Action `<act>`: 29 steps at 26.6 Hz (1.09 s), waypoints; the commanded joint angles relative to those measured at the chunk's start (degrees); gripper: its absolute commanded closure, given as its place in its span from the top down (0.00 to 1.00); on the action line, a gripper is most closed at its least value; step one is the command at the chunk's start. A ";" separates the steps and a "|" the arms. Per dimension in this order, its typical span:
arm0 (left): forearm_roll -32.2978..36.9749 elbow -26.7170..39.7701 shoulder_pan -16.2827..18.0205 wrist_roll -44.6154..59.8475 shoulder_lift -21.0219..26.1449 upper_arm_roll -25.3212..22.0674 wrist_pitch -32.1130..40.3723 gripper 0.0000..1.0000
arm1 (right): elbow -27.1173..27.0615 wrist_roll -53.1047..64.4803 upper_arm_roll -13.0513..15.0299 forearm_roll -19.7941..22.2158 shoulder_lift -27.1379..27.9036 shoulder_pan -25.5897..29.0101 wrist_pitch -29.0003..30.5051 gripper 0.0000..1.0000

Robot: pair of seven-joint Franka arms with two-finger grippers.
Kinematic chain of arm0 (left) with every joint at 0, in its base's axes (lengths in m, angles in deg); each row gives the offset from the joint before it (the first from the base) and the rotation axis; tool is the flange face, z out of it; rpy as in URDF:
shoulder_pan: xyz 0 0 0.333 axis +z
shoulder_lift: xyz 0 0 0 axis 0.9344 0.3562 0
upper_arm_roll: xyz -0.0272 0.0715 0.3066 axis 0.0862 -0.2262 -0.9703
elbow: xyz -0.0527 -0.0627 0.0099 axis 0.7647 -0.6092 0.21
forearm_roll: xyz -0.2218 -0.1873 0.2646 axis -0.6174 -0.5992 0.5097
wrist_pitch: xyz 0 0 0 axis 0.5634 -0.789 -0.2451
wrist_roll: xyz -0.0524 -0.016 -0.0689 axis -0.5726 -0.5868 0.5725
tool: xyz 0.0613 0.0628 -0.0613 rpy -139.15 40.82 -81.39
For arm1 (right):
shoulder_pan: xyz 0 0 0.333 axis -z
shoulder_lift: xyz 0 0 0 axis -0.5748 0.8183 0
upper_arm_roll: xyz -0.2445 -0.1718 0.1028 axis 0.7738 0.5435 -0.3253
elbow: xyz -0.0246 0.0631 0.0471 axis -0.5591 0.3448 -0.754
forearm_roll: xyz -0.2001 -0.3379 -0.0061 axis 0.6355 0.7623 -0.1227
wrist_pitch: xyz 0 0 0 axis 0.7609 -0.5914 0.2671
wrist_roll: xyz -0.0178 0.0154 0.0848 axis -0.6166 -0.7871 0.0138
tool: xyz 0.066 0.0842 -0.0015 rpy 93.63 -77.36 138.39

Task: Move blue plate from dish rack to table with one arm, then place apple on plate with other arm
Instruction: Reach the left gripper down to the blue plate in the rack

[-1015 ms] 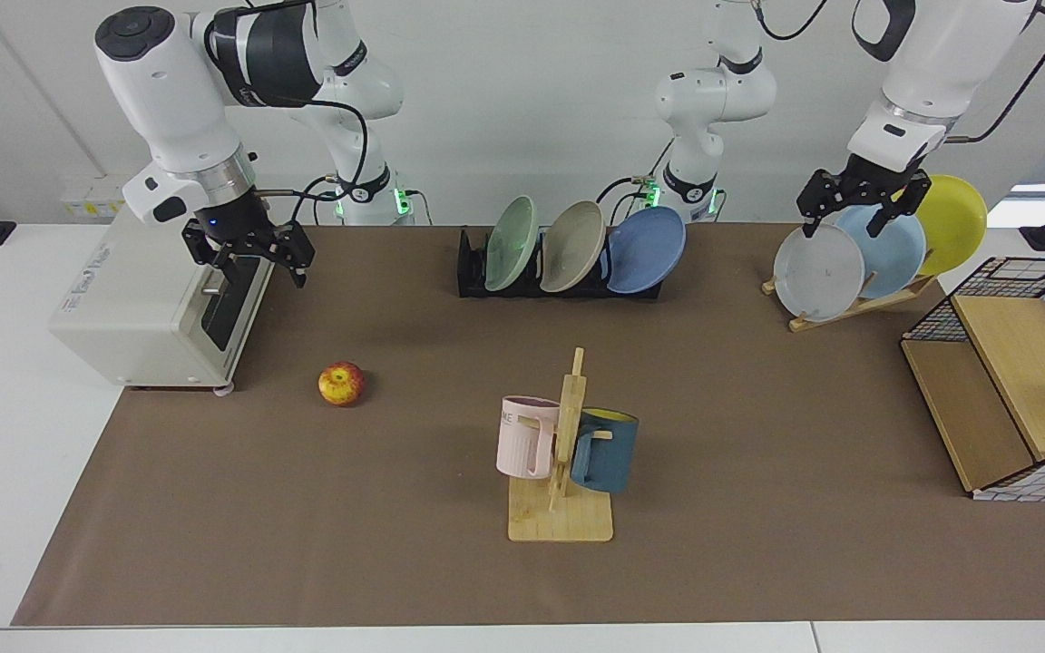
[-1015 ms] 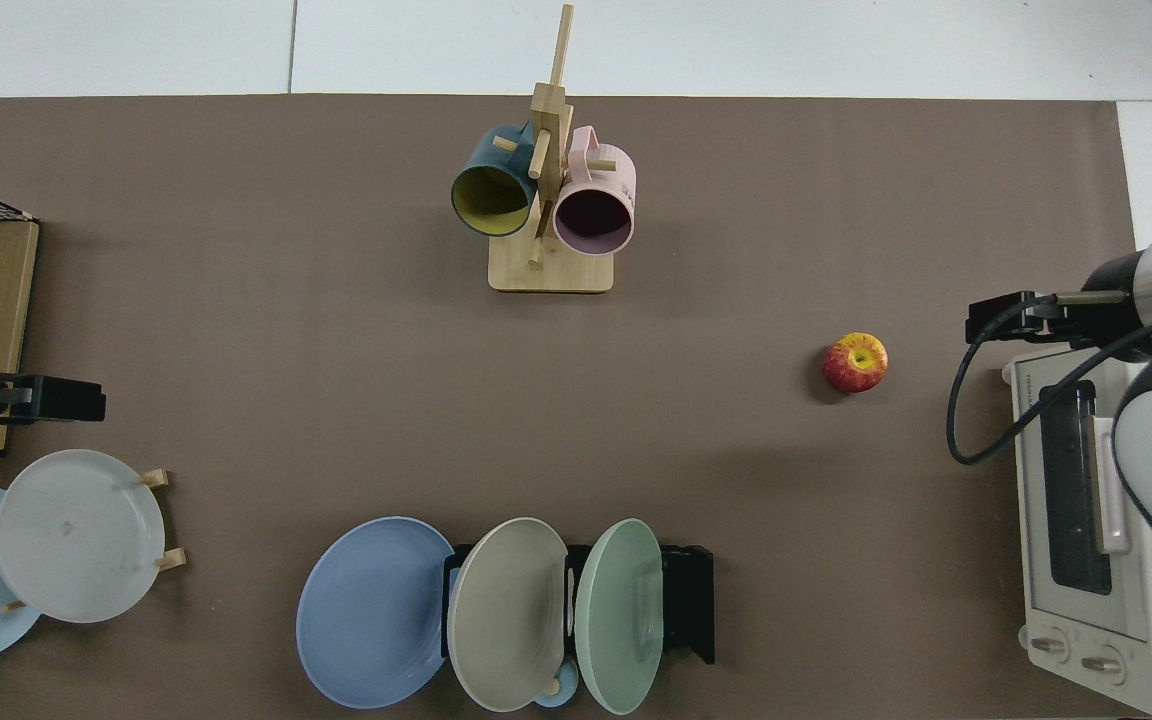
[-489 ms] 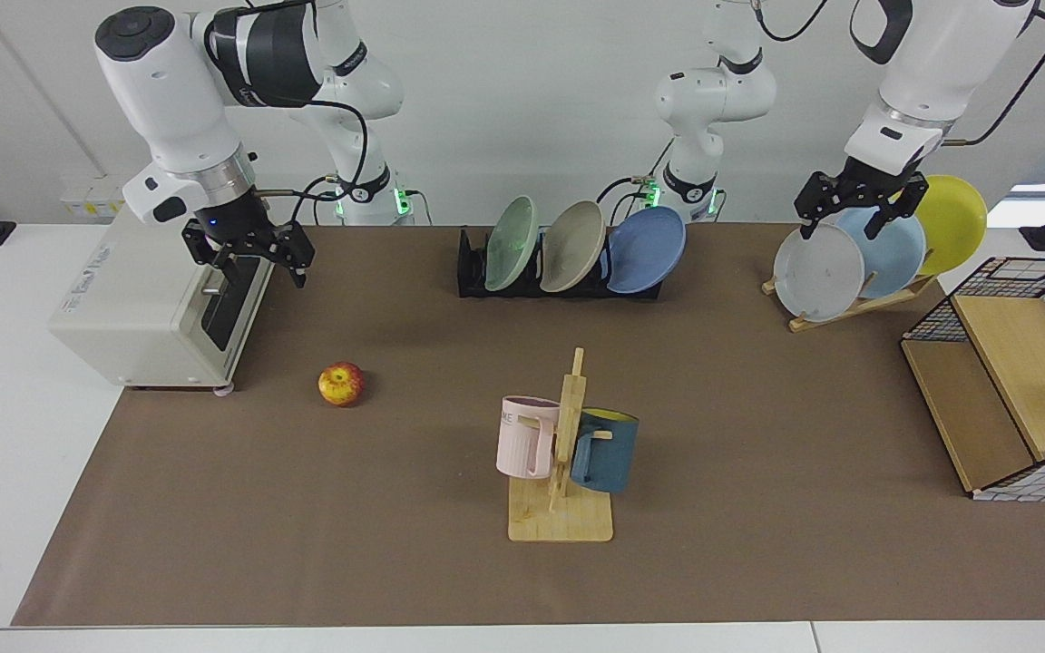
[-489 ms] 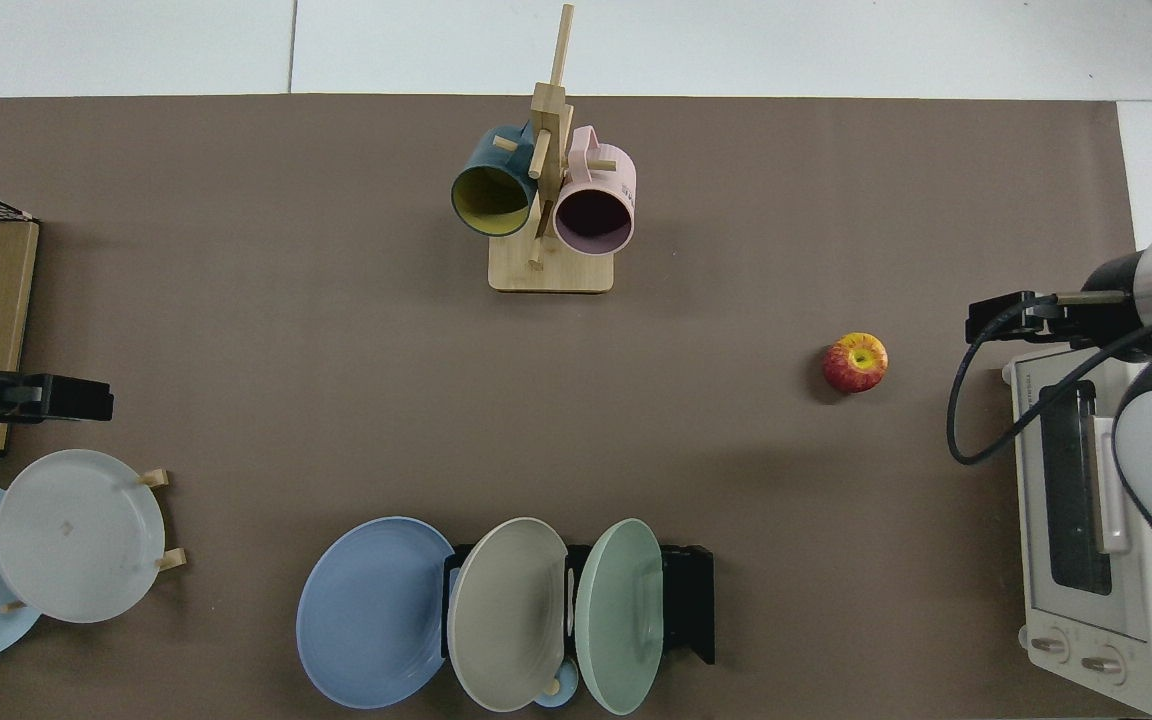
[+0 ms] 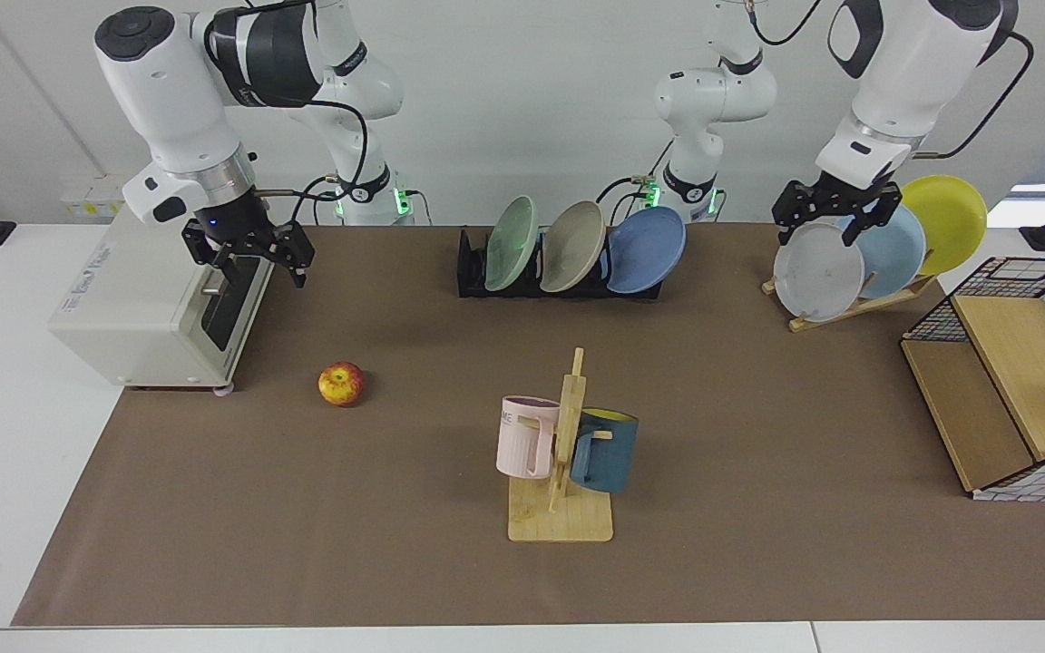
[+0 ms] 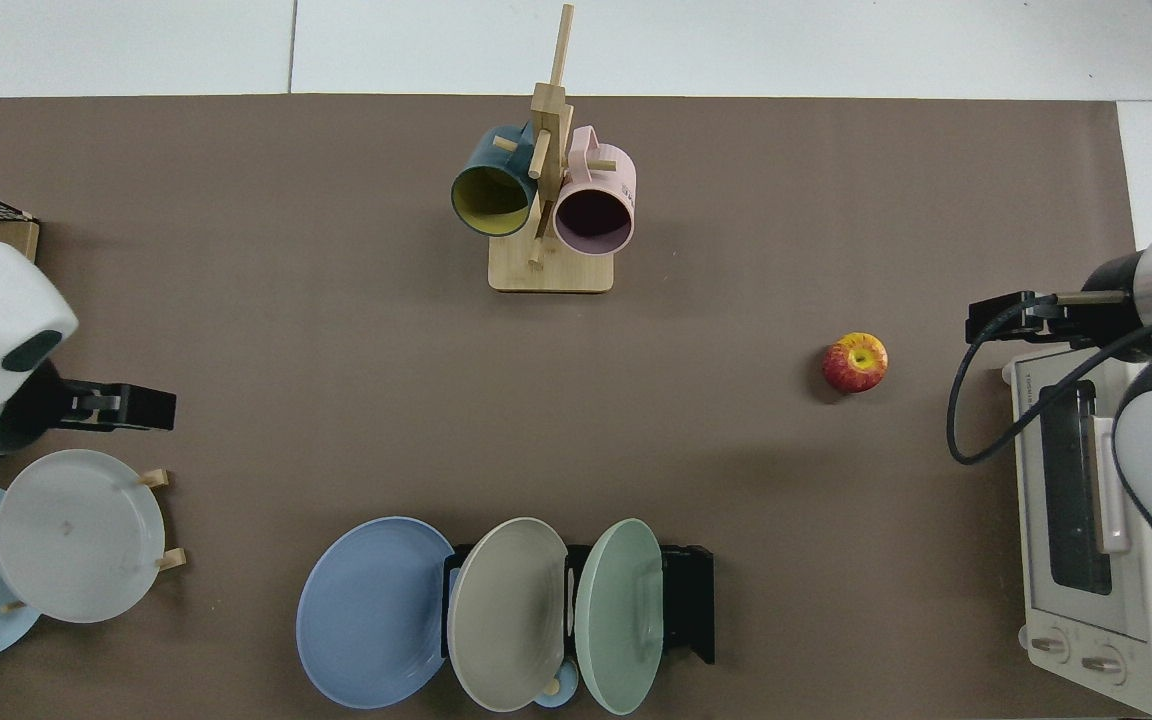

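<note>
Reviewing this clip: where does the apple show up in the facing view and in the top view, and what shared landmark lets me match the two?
Facing view: the apple lies on the brown mat at lower left, in front of the white oven.
Top view: the apple lies at middle right, just beside that oven.
Shared landmark: the wooden mug tree with a pink and a dark blue mug.

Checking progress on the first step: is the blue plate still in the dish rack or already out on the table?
In: the blue plate leans in the end slot of the dish rack, no gripper on it.
</note>
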 commanded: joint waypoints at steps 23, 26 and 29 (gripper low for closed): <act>5.39 35.07 -2.32 18.43 -16.67 18.71 -17.79 1.00 | 0.41 -0.18 -0.28 -0.20 -0.63 0.40 0.27 1.00; 5.38 38.14 -3.11 18.60 -15.17 19.85 -20.95 1.00 | 0.41 -0.18 -0.28 -0.20 -0.63 0.40 0.27 1.00; 5.38 39.29 -2.85 18.52 -14.73 19.85 -22.72 1.00 | 0.41 -0.18 -0.28 -0.20 -0.63 0.40 0.27 1.00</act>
